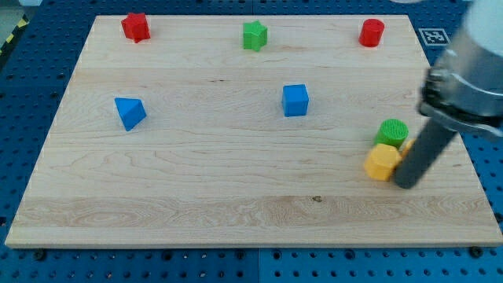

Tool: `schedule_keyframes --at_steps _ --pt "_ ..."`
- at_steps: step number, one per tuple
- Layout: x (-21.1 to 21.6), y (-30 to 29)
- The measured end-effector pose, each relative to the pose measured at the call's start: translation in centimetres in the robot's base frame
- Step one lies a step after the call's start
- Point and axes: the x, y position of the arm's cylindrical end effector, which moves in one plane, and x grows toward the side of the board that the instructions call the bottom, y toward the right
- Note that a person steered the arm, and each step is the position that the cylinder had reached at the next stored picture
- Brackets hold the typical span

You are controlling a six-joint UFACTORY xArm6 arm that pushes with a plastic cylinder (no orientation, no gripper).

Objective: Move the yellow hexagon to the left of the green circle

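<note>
The yellow hexagon (382,163) lies on the wooden board (236,189) at the view's right, just below the green circle (391,132) and slightly to its left, touching or nearly touching it. My tip (406,185) is down on the board right beside the hexagon's right side. The rod rises up and to the right, and a sliver of a second yellow block (407,146) shows at its left edge, mostly hidden.
A red star-like block (135,27), a green star (254,35) and a red cylinder (371,32) stand along the view's top. A blue cube (295,100) is at centre and a blue triangle (129,112) at left. The board's right edge is close.
</note>
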Motion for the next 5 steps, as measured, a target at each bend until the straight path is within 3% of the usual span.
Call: schedule_keyframes --at_steps 1,3,4,5 --pt "-0.7 -5.1" --pt "-0.9 -5.3" --pt "-4.9 -5.3" --pt "-6.0 -5.4"
